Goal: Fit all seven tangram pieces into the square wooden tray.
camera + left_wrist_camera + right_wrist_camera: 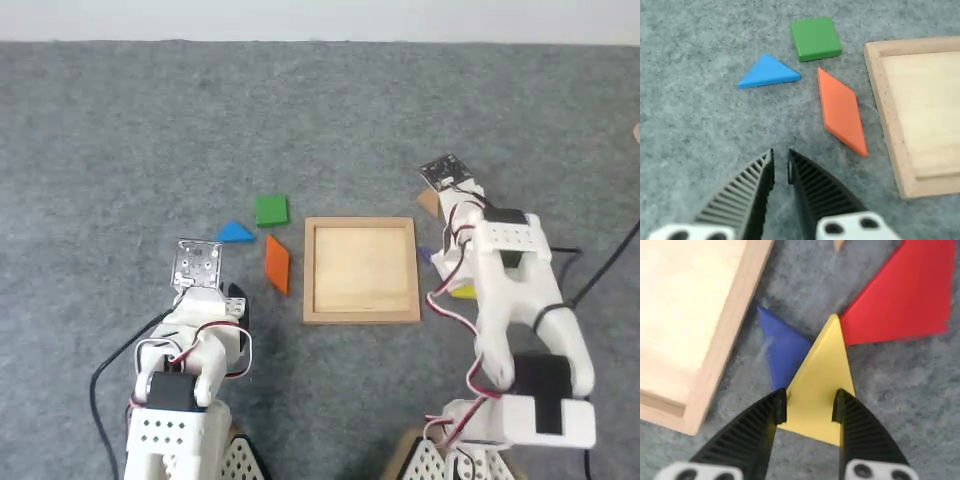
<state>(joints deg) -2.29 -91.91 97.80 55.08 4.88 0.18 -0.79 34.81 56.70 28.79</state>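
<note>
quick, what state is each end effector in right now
left end effector: closed or nearly so, holding nothing
right end effector: open, tips over the yellow triangle, not gripping it

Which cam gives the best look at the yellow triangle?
Right wrist view: the yellow triangle lies partly between the right gripper's open jaws, next to the dark blue triangle and red triangle. The high view catches a yellow sliver beside the right arm. The left wrist view faces the wooden tray's other side.
</note>
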